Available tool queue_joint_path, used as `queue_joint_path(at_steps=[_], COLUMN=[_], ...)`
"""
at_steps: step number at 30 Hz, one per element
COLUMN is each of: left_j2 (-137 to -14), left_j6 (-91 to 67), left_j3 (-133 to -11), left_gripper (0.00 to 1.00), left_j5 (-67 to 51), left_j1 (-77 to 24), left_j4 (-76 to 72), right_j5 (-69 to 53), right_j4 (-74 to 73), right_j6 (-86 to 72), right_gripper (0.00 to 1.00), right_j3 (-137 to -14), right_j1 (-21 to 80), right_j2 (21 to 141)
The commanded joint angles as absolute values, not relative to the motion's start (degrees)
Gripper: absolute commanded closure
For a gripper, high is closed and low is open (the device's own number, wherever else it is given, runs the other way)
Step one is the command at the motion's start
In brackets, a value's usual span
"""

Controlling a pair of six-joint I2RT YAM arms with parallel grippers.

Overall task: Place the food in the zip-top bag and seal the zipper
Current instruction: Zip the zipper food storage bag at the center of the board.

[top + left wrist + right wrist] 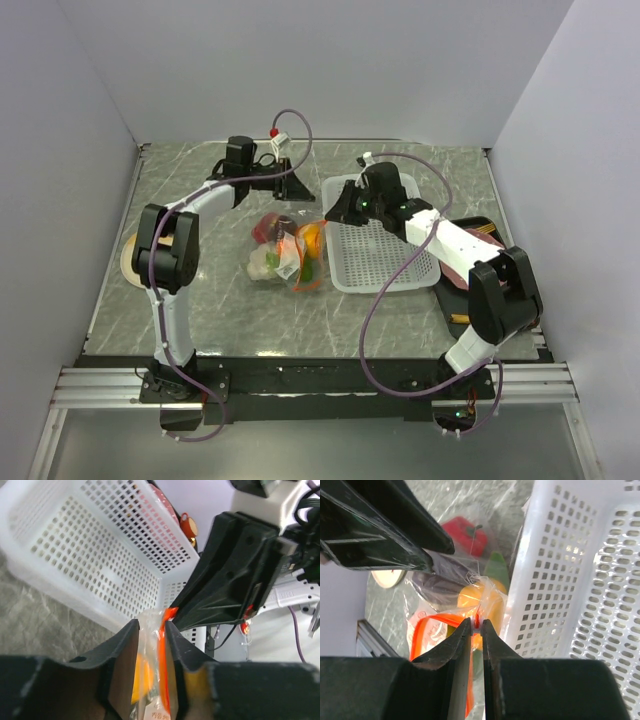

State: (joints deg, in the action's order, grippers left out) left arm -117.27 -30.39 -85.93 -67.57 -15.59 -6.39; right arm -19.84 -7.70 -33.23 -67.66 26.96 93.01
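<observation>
R end effector [476, 625] clamped on zipper [440, 618]; L end effector [151, 626] apart, zipper not between.

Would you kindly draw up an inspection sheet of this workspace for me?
Surface: grey marbled table.
Job's things: bag lies mid-table with food inside; whether the zipper is sealed cannot be told.
Clutter: white basket beside the bag; pale disc at the left edge.
Grippers: left gripper open clear of the zipper; right gripper shut on the bag's mouth.
Cables: purple cable loops off each arm.
Surroundings: plain walls on three sides.
</observation>
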Motion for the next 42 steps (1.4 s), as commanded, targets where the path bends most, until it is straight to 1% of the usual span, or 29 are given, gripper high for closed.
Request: queue_joint_path(at_steps=[1, 3, 4, 6, 7, 8, 12, 14, 21, 24, 25, 27, 28, 30, 31, 33, 35, 40, 42], left_j2=[-119.1, -121.3, -122.2, -124.8, -125.6, -126.4, -128.2, -127.5, -127.7, -127.5, -127.5, -127.4, -127.1, -126.3, -126.0, -124.9, -123.4, -120.7, -119.1], left_j6=[-26.0, -25.1, -24.3, -21.7, -21.2, -20.4, -14.2, -12.6, -8.7, -9.3, -9.1, -8.8, -9.7, -12.2, -14.7, -16.7, -19.0, -22.8, -23.6], left_j3=[-92.8, -95.3, -96.3, -99.1, -99.8, -100.6, -101.4, -100.2, -100.8, -100.5, -100.5, -100.6, -100.4, -99.5, -99.0, -97.7, -96.5, -93.3, -92.1], left_gripper=[0.63, 0.58, 0.52, 0.48, 0.43, 0.42, 0.38, 0.36, 0.36, 0.41, 0.45, 0.49, 0.6, 0.72, 0.86, 0.98, 0.99, 0.99, 0.99], left_j5=[-72.1, -73.8, -74.6, -76.8, -77.7, -78.6, -81.0, -81.1, -82.2, -82.4, -82.3, -82.4, -81.7, -81.2, -81.1, -80.2, -78.4, -73.6, -71.3], left_j1=[-16.4, -16.5, -16.6, -16.6, -16.7, -16.7, -17.0, -17.4, -19.2, -19.7, -19.8, -19.7, -19.6, -19.6, -19.6, -19.5, -19.5, -19.1, -19.2], left_j4=[-4.7, -3.4, -2.4, -0.1, 1.4, 1.7, 8.6, 8.7, 12.6, 11.9, 12.1, 12.8, 12.5, 8.2, 6.6, 3.1, 1.6, -1.8, -2.5], right_j5=[-23.5, -23.6, -23.7, -24.1, -24.0, -24.0, -24.1, -24.2, -24.1, -23.9, -23.8, -23.6, -23.5, -22.9, -22.5, -22.2, -21.8, -21.4, -20.7], right_j4=[-6.3, -6.8, -7.3, -7.5, -7.5, -7.7, -8.4, -8.4, -9.4, -9.7, -9.7, -9.7, -9.6, -9.8, -10.0, -10.0, -9.5, -6.5, -6.1], right_j6=[-30.2, -29.8, -29.4, -28.9, -28.8, -28.7, -28.3, -28.4, -28.0, -27.9, -27.9, -28.0, -28.2, -28.5, -28.9, -29.4, -30.5, -33.4, -34.5], right_gripper=[0.83, 0.83, 0.83, 0.83, 0.83, 0.83, 0.83, 0.83, 0.82, 0.82, 0.82, 0.83, 0.83, 0.83, 0.82, 0.82, 0.81, 0.72, 0.63], right_j3=[-71.0, -71.8, -72.2, -72.5, -72.6, -72.8, -73.6, -73.7, -74.6, -74.5, -74.4, -74.3, -74.1, -73.9, -73.6, -73.0, -71.5, -67.9, -67.5], right_j1=[26.7, 26.7, 26.7, 26.6, 26.7, 26.5, 26.3, 26.0, 25.9, 25.8, 25.8, 25.6, 25.6, 25.6, 25.7, 25.6, 25.6, 25.8, 25.8], right_j2=[93.2, 93.4, 93.6, 93.4, 93.3, 93.3, 93.3, 93.4, 93.6, 93.5, 93.3, 93.3, 93.3, 93.3, 93.4, 93.4, 93.2, 92.0, 91.8])
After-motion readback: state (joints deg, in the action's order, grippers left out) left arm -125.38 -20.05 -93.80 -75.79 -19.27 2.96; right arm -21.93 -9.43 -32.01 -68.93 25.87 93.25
